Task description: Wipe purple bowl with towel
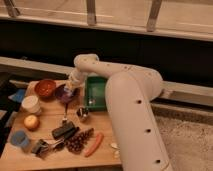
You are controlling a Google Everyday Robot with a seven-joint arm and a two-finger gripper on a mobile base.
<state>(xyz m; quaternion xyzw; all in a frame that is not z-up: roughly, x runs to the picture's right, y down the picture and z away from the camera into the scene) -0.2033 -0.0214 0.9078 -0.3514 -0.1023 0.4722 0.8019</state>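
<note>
The purple bowl [63, 94] sits on the wooden table [55, 155] between the red-orange bowl [45, 88] and the green rectangular tray [95, 92]. My gripper [71, 88] reaches down from the white arm [127, 110] and sits right over the purple bowl's right part, with something pale and bluish at its tip that may be the towel. The arm hides part of the bowl and the tray.
On the table stand a white cup [31, 104], an orange fruit [31, 122], a blue cup [20, 139], a small metal cup [82, 114], dark objects [63, 131], grapes [80, 141] and a carrot [93, 144]. A blue item [17, 95] lies at the left edge. A dark wall runs behind.
</note>
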